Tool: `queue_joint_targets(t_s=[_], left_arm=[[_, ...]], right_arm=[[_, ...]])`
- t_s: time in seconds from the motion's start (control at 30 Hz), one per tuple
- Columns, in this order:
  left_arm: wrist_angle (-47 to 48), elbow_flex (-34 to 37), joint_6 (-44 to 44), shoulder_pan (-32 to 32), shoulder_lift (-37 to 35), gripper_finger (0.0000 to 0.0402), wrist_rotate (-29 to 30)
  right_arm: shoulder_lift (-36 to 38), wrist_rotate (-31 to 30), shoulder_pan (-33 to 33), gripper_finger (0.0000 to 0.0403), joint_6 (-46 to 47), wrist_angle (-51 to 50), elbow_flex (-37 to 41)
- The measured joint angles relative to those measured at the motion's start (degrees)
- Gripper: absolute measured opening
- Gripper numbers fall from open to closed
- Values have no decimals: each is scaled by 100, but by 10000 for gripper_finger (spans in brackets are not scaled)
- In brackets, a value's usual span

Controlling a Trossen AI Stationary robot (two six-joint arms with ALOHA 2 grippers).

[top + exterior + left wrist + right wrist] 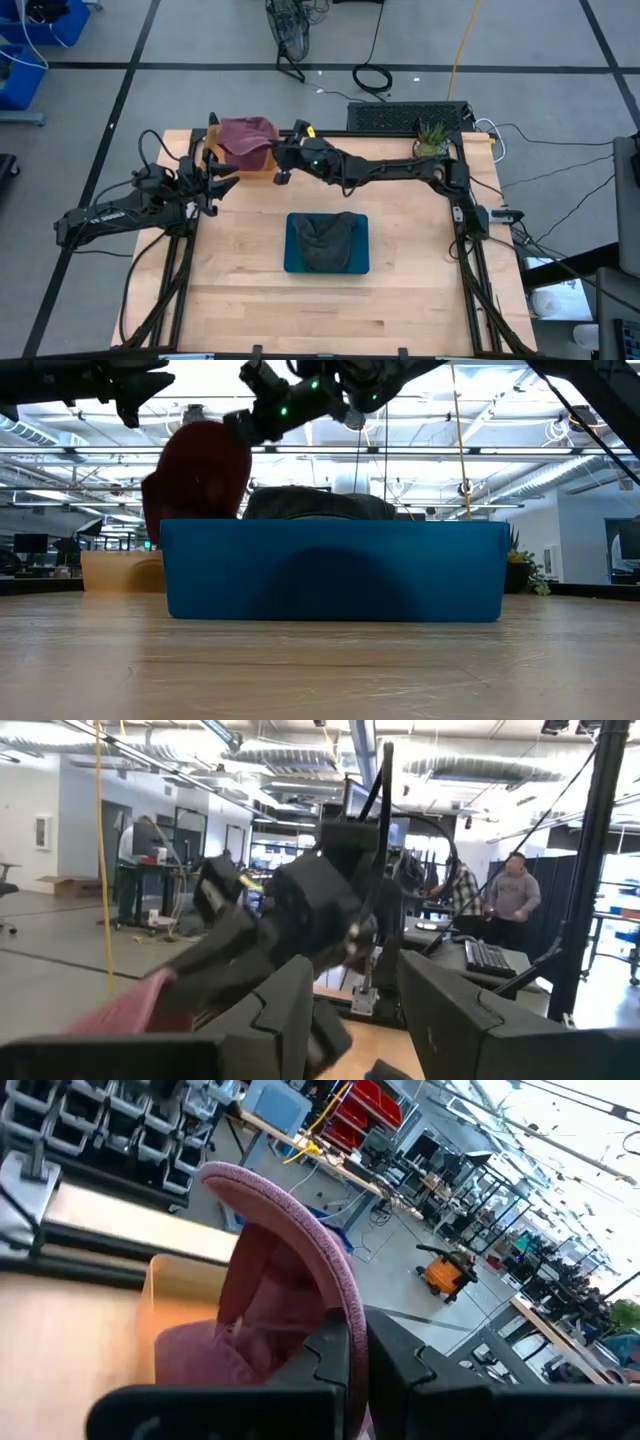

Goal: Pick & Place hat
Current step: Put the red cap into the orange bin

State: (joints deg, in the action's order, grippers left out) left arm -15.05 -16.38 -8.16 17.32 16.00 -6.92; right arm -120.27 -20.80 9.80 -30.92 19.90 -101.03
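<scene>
Nearest the low camera stands a blue rectangular plastic bin (335,570) at the middle of the pale wooden table (400,290); a dark grey fabric cap (327,244) lies inside it, its crown just showing above the front wall; that wall hides much of what sits behind. Beyond it, at the table's far left, a maroon fabric hat (245,138) hangs over an orange plastic bin (212,160); the right gripper (277,152), reaching across from the right side, has its fingers clamped together on the hat's brim, as the right wrist view shows plainly. The left gripper (222,178) waits just beside the orange bin at the left edge, fingers apart and holding nothing; the right arm fills the space directly before it. A small green potted plant (431,140) stands at the far right corner; a black keyboard (408,115) lies behind the table; people stand in the room beyond.
</scene>
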Motion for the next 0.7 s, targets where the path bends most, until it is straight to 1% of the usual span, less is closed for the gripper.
queue_joint_targets(t_s=[0.17,0.27,0.33,0.47,0.7], left_arm=[[67,0,1,0,8,149,2],[291,0,66,-1,12,149,66],[436,0,107,0,10,149,232],[791,0,241,0,12,149,668],[1470,0,462,0,12,149,1150]], right_arm=[[-290,157,4,8,-10,262,0],[-502,160,4,8,-72,651,0],[-623,178,4,8,-164,838,0],[-783,463,21,8,-142,956,0],[-1000,463,32,9,-168,1205,4]])
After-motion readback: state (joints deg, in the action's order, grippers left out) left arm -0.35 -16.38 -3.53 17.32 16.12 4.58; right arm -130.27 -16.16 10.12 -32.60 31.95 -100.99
